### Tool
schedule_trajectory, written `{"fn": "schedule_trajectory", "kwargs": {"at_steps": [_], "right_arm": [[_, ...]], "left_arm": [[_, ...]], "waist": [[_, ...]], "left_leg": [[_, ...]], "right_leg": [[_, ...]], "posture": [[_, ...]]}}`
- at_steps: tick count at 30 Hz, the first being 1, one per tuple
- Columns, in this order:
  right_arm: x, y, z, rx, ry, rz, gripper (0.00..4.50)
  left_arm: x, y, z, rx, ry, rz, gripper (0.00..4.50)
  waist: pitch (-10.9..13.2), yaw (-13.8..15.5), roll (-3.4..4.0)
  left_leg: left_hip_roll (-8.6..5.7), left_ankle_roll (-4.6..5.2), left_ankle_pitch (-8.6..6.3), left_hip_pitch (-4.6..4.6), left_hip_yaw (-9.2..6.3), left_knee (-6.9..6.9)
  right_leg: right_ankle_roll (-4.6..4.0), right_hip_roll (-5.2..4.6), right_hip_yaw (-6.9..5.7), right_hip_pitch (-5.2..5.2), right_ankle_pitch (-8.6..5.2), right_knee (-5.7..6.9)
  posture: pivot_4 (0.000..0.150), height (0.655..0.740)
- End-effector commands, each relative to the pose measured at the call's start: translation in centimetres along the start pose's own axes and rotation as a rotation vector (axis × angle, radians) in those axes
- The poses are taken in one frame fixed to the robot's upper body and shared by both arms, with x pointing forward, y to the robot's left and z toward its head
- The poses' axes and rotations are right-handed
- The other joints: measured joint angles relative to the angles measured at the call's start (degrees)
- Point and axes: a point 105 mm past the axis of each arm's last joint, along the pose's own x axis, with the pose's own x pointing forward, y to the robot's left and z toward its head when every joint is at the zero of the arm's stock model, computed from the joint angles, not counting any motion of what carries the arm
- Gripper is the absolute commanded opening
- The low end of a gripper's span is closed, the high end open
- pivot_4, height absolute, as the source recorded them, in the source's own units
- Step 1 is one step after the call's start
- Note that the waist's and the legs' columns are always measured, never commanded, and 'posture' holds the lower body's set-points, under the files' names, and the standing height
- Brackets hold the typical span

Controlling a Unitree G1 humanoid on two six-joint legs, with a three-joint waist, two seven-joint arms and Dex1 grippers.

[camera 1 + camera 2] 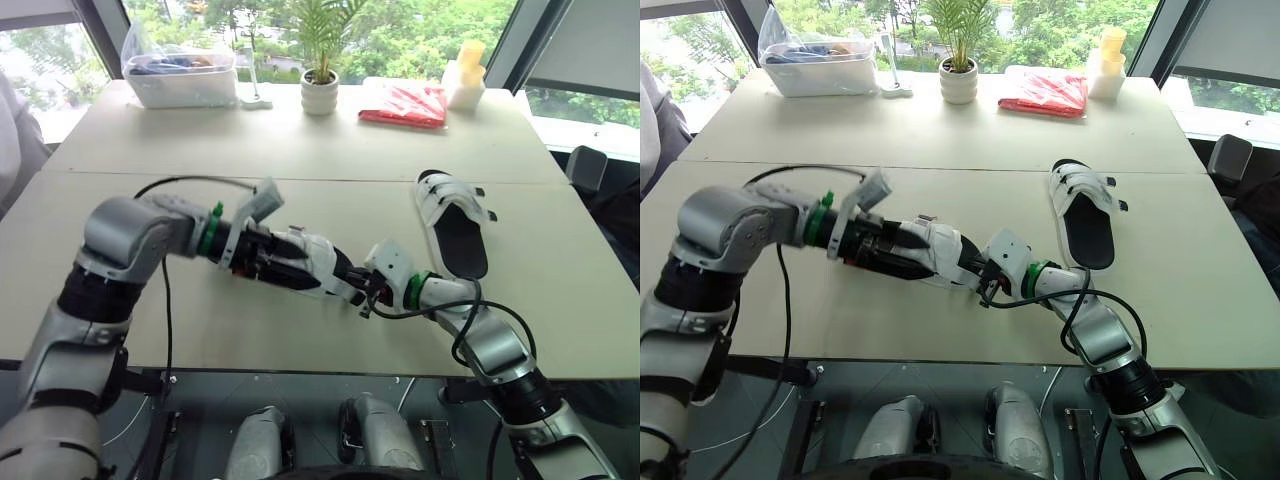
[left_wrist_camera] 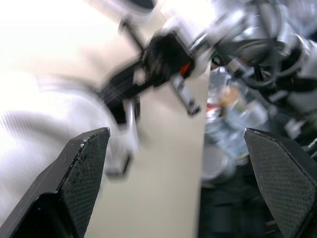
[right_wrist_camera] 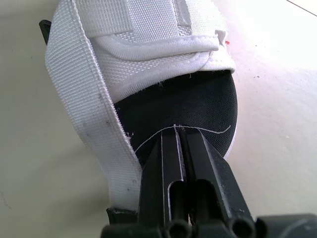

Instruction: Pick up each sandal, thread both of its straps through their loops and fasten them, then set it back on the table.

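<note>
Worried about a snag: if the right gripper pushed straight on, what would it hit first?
The sandal: its dark footbed lies right at the shut tips of the right gripper. The white strap arches just beyond, probably next.

**Coarse webbing on a matt counter**

The near sandal (image 3: 148, 64) has white woven webbing straps, coarse-ribbed, over a smooth matt black footbed. The right pincer (image 3: 179, 130) is smooth black plastic with a slight sheen; the left pincer (image 2: 176, 131) has finely textured black fingers (image 2: 81, 173). The counter (image 1: 300, 150) is smooth, matt beige. At one o'clock, a red packet (image 1: 403, 103) looks glossy.
</note>
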Motion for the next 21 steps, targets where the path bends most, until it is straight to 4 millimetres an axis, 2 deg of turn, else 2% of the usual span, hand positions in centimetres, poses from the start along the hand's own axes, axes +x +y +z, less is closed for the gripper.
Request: {"fn": "schedule_trajectory", "kwargs": {"at_steps": [1,4,6,12,15,18,21], "right_arm": [[0.6,2.2,-4.8,0.098,0.169,0.069,0.00],[0.6,2.2,-4.8,0.103,0.167,0.059,0.00],[0.5,2.1,-4.8,0.104,0.168,0.054,0.00],[0.5,2.1,-4.9,0.108,0.170,0.045,0.00],[0.5,2.2,-5.0,0.110,0.172,0.041,0.00],[0.5,2.3,-5.0,0.111,0.173,0.039,0.00],[0.5,2.4,-5.1,0.114,0.174,0.037,0.00]], "left_arm": [[0.6,0.2,0.9,0.211,0.101,-0.129,4.44],[1.6,1.9,-0.1,0.417,0.267,-0.146,4.44],[2.5,2.8,-0.8,0.488,0.350,-0.163,4.44],[5.0,4.1,-0.6,0.472,0.418,-0.204,4.44],[5.3,3.6,-1.0,0.467,0.443,-0.258,3.62],[4.9,3.2,-1.5,0.478,0.480,-0.296,2.22],[4.1,2.5,-2.2,0.477,0.527,-0.339,0.60]], "waist": [[0.0,-0.1,0.02],[0.0,-0.2,0.02],[0.0,-0.1,0.02],[0.0,-0.2,-0.06],[0.0,-0.3,-0.05],[0.0,-0.2,-0.06],[0.0,-0.2,-0.07]], "left_leg": [[0.00,0.00,0.00,0.00,0.01,0.00],[0.04,0.01,0.00,-0.03,0.04,-0.02],[0.05,0.01,0.01,-0.03,0.05,-0.01],[0.07,0.09,-0.02,-0.12,0.05,0.02],[0.11,0.12,-0.03,-0.12,0.05,-0.02],[0.15,0.13,-0.04,-0.12,0.04,-0.03],[0.15,0.14,-0.05,-0.13,0.03,-0.03]], "right_leg": [[-0.03,0.01,-0.01,0.00,-0.02,0.02],[-0.06,0.07,-0.02,-0.06,-0.04,0.06],[-0.06,0.11,-0.02,-0.06,-0.04,0.06],[-0.04,0.15,-0.01,-0.10,-0.04,0.02],[-0.04,0.19,-0.01,-0.14,-0.04,0.03],[-0.04,0.22,-0.01,-0.15,-0.04,0.04],[-0.04,0.21,-0.01,-0.15,-0.04,0.03]], "posture": [[0.150,0.7288],[0.150,0.7288],[0.150,0.7288],[0.150,0.7288],[0.150,0.7288],[0.150,0.7288],[0.150,0.7288]]}}
